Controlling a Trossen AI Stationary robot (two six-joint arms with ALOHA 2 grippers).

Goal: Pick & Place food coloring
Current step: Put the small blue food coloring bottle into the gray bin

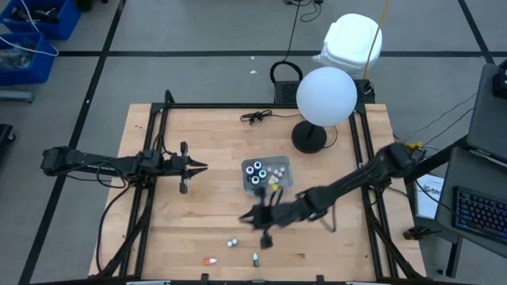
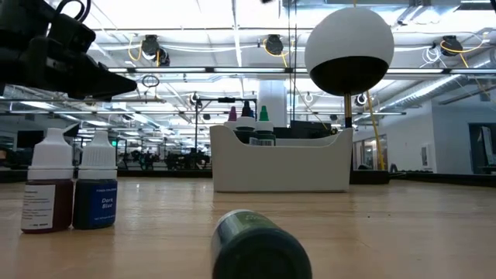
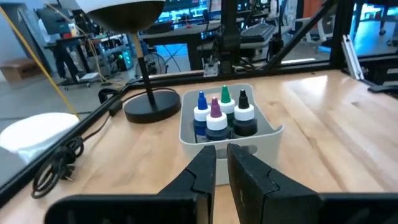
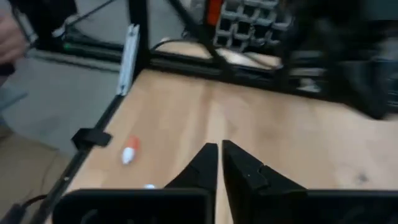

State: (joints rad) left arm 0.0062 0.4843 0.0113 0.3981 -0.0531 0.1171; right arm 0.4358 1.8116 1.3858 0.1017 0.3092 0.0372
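While the left tool (image 1: 198, 166) waits closed near the tray (image 1: 248, 184), the right tool (image 1: 255, 215), closed and empty, must open over the loose bottles (image 1: 233, 243) on the surface (image 1: 190, 229).

Wooden desk (image 1: 198, 229) stood on grey floor (image 1: 198, 32) with dark tape lines, globe lamp (image 1: 325, 95) on it, ceiling lights (image 2: 271, 45) lit overhead.
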